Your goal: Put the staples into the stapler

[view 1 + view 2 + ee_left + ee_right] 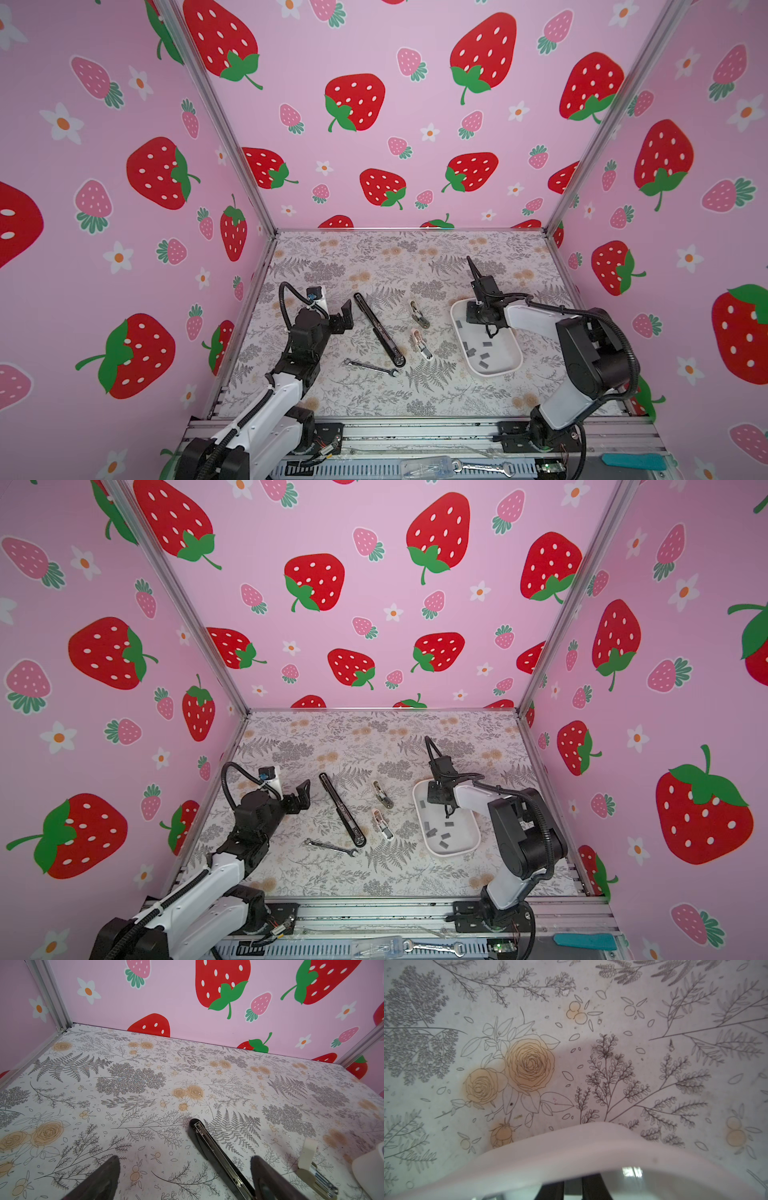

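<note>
From the tray (503,356), the staples (484,356) were seemingly being picked, right gripper (478,318) fingers pressed together, left gripper (344,316) fingers spread wide; carriage to the stapler (379,330) was called for next.

The stapler (379,330) lies mid-desk (353,257), left of the tray (505,353) holding the staples (484,356). Two small staplers (420,316) lie between them. A wrench (370,368) lies in front.

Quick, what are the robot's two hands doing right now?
Left gripper: open, holding nothing.
Right gripper: closed, down in the white tray; cannot tell if it holds one of the staples.
</note>
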Controlling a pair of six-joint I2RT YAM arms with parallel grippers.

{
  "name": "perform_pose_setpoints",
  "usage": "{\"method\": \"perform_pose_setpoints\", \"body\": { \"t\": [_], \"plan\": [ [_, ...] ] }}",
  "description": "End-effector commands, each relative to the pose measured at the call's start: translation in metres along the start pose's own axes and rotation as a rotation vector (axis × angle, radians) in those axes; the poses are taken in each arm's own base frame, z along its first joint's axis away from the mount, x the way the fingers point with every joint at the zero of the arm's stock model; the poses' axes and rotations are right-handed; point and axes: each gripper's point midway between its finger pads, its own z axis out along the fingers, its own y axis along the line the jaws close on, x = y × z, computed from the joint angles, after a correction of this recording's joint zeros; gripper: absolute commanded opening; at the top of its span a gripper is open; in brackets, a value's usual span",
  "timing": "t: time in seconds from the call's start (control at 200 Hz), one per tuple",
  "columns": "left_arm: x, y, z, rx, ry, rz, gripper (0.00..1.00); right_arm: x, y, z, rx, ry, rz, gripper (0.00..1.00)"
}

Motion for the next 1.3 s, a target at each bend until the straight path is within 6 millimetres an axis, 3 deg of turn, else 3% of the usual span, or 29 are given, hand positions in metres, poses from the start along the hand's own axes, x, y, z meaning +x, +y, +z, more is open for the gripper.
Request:
{"method": "perform_pose_setpoints", "body": {
  "t": [0.0, 0.175, 0.29, 0.535, 0.675, 0.82, 0.905, 1.016, 1.146, 1.296],
  "plan": [
    [-0.013, 0.002, -0.001, -0.013, -0.040, -0.001, 0.99, 0.037, -0.009, 0.006, 0.039, 0.126, -0.022, 0.14],
    [-0.012, 0.002, 0.000, -0.014, -0.034, 0.000, 0.99, 0.029, -0.004, -0.001, 0.020, 0.092, -0.023, 0.12],
    [-0.013, 0.002, 0.000, -0.014, -0.033, -0.003, 0.99, 0.013, 0.009, -0.014, -0.043, 0.021, -0.040, 0.12],
    [-0.007, 0.002, 0.002, -0.029, 0.034, -0.082, 0.99, -0.025, 0.035, -0.072, -0.174, -0.229, -0.120, 0.11],
    [0.004, -0.002, 0.004, -0.022, 0.129, -0.159, 0.99, -0.024, 0.061, -0.111, -0.283, -0.359, -0.184, 0.11],
    [0.020, 0.005, -0.002, -0.074, 0.207, -0.247, 0.99, -0.001, 0.107, -0.142, -0.429, -0.428, -0.284, 0.11],
    [0.033, 0.014, -0.006, -0.117, 0.217, -0.269, 0.99, 0.022, 0.127, -0.141, -0.490, -0.396, -0.318, 0.11],
    [0.048, 0.010, -0.006, -0.083, 0.244, -0.253, 0.99, 0.057, 0.140, -0.122, -0.487, -0.304, -0.352, 0.09],
    [0.055, 0.011, -0.005, -0.083, 0.262, -0.252, 0.99, 0.085, 0.131, -0.091, -0.441, -0.203, -0.335, 0.07],
    [0.057, 0.004, -0.004, -0.045, 0.269, -0.251, 0.99, 0.098, 0.118, -0.074, -0.400, -0.176, -0.320, 0.07]
  ]
}}
